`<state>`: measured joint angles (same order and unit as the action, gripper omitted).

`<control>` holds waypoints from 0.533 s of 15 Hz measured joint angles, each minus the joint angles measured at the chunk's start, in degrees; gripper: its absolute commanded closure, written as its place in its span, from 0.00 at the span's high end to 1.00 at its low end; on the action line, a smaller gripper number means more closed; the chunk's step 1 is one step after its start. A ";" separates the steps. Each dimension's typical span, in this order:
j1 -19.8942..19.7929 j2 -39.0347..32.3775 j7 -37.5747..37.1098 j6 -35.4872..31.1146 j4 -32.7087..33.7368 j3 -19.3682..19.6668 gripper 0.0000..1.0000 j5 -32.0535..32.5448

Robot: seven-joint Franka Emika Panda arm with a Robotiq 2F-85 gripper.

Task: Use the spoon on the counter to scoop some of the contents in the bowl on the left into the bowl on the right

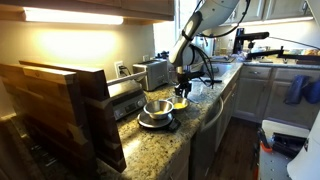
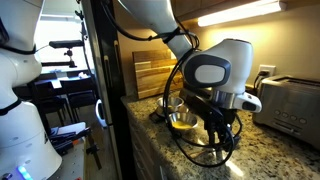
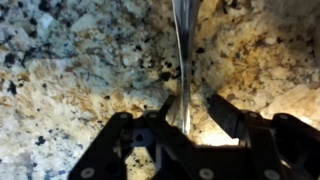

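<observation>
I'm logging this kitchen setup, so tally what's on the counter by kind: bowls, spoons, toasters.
Bowls: 2 (metal bowl, yellow bowl)
Spoon: 1
Toaster: 1
Total: 4

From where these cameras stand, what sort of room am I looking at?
Most likely a home kitchen: a long speckled granite counter over grey cabinets, a toaster against the wall, and a metal bowl set out on the worktop.

Arm reaching down, tool pointing straight down, jaws partly apart.
</observation>
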<state>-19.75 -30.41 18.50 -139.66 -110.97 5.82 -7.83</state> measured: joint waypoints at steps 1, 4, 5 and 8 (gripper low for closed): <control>0.01 -0.07 0.00 -0.02 0.12 0.01 0.43 0.20; 0.07 -0.17 0.01 -0.07 0.27 0.03 0.42 0.95; 0.11 -0.17 0.00 -0.09 0.29 0.03 0.37 1.23; 0.17 -0.18 0.01 -0.23 0.41 0.04 0.15 2.04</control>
<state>-19.58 -30.59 18.51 -139.90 -110.56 5.86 -5.79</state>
